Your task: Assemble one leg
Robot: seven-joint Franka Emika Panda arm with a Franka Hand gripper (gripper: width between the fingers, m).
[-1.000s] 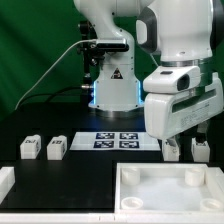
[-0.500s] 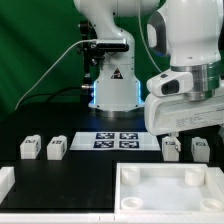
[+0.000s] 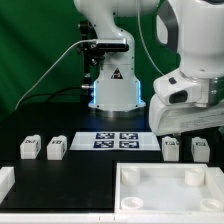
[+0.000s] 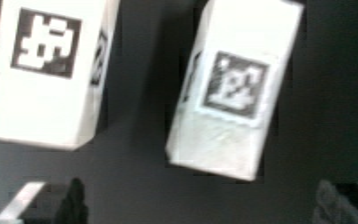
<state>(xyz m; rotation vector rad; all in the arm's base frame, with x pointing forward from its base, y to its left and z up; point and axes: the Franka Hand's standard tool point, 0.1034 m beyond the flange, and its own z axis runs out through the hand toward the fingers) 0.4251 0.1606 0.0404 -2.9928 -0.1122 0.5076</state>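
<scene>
Exterior view first. I'm up on the exterior view's right, gripper [image 3: 188,128] hanging over two legs: the inner leg [image 3: 171,148] just beside the marker board [image 3: 120,140], and the outer leg [image 3: 200,149] next to it. Both sit on the black table [image 3: 90,175]. The third leg [image 3: 57,148] and fourth leg [image 3: 29,148] are well apart from me, on the exterior view's left. The tray [image 3: 128,172] is in front, w/ no leg fitted that I can see. My own hand hides my fingers here, so no call on the grip from this angle.

Wrist view is clearer. My fingertips [image 4: 48,200] are spread wide w/ nothing between them, so I'm released and carrying nothing. The centre leg [image 4: 234,90] lies under me, approx between my finger lines but skewed vs them. The side leg [image 4: 51,70] is near it w/ a dark gap between, not touching. I can't tell which of these is the inner and which the outer.

My read is pre-grasp: lined up over the pick, not yet down. Next I need a wrist twist to square up w/ the centre leg, then a straight drop so my pads straddle it w/o clipping the side leg, then a squeeze. The tight spacing is the prob.
</scene>
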